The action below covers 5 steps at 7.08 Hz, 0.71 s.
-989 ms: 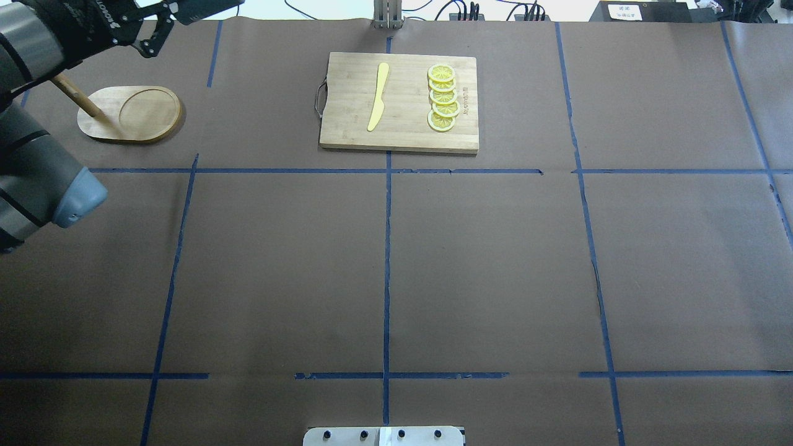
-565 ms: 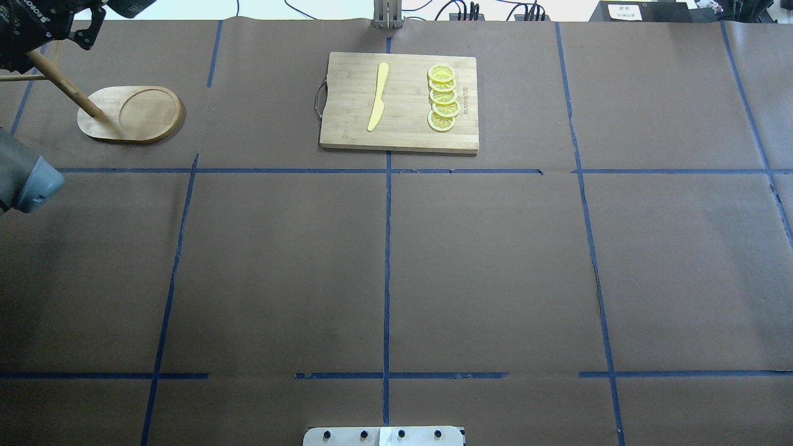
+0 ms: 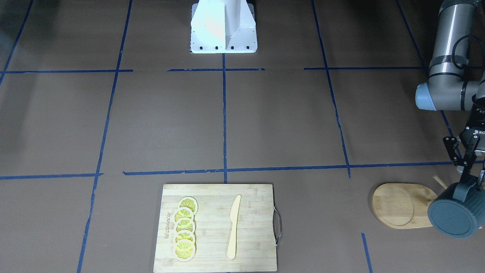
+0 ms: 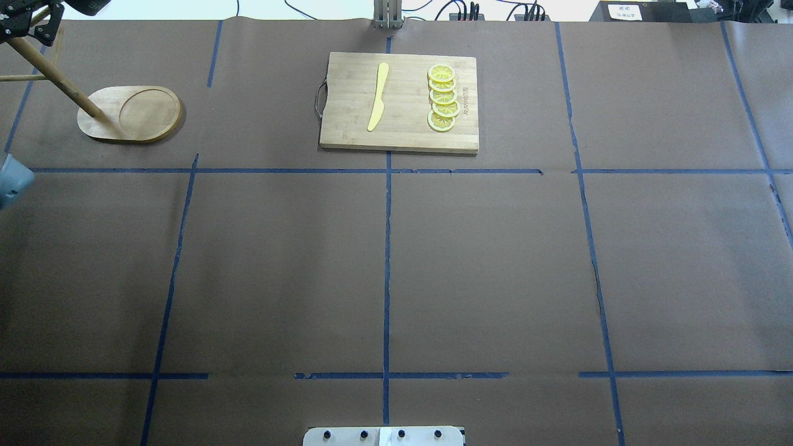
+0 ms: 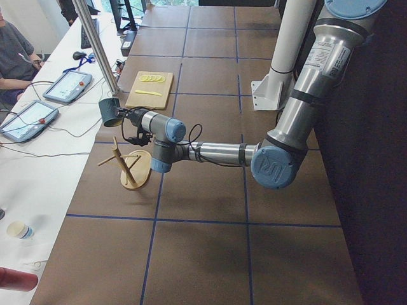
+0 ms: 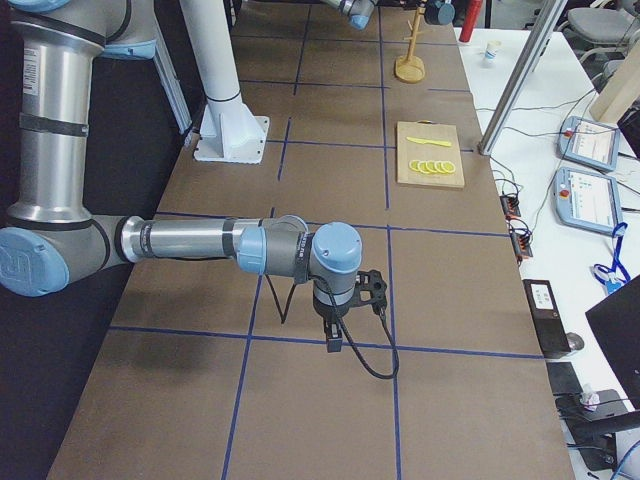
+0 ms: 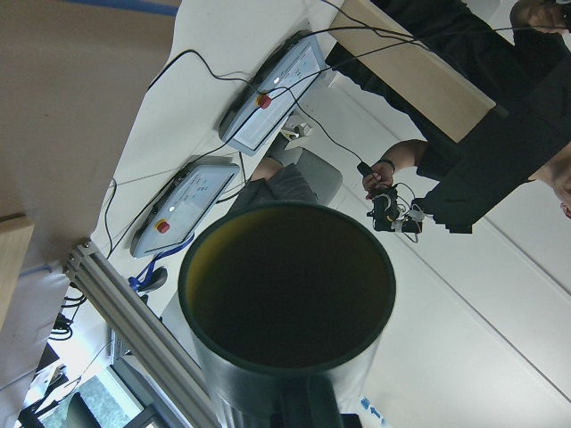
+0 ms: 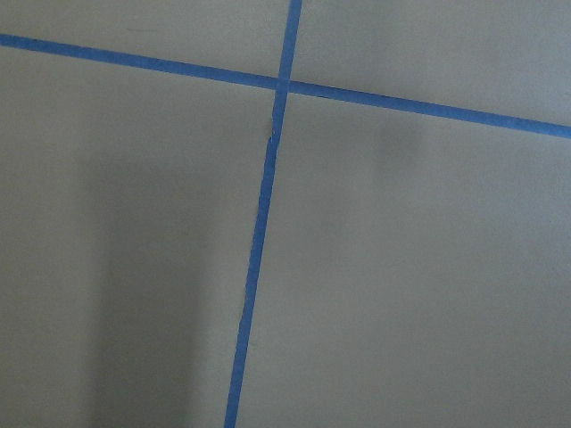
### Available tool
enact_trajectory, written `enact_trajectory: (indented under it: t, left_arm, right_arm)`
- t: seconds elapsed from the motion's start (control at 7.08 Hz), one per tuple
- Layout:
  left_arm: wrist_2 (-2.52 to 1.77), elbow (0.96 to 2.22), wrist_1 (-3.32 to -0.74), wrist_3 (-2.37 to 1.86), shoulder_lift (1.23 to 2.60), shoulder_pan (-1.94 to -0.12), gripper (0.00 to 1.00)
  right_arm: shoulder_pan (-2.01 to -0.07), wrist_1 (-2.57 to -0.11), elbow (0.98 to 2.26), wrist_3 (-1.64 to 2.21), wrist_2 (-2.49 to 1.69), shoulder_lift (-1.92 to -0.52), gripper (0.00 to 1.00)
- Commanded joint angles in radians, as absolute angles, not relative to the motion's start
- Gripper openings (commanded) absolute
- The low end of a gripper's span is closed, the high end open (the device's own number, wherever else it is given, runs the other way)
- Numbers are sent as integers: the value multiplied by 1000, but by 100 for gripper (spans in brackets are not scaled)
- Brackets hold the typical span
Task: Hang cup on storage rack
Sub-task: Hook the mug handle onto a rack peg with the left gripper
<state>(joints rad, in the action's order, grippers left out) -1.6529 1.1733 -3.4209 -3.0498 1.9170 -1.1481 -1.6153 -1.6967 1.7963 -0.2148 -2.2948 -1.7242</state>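
The cup [image 3: 452,214] is dark blue-grey and ribbed. It lies on its side in the air, flat base toward the front-facing camera. My left gripper [image 3: 469,181] is shut on the cup at its handle side. The left wrist view looks into the cup's dark mouth [image 7: 285,294]. The storage rack [image 4: 130,113] stands at the table's far left, with its pole [image 4: 52,71] leaning toward the edge. The cup [image 5: 110,111] hangs above and just beyond the rack [image 5: 130,166]. My right gripper [image 6: 350,300] hovers well above bare table. It is open.
A bamboo cutting board [image 4: 347,124] with several lemon slices [image 4: 442,98] and a yellow knife [image 4: 378,96] lies at the far middle. Beyond the table's far edge are a metal post [image 5: 95,44], tablets and seated operators.
My left arm has swung toward the overhead view's left edge, carrying the cup with it. The rack's pole and pegs are now uncovered. The rack and board have not moved.
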Motion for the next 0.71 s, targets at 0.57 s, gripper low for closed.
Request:
enact_trajectory:
  t: [0.57]
  left_arm:
    - [-1654, 1089, -3482, -3053, 1864, -1147, 0]
  right_arm:
    - [-1615, -1697, 1796, -215, -2295, -1729, 100]
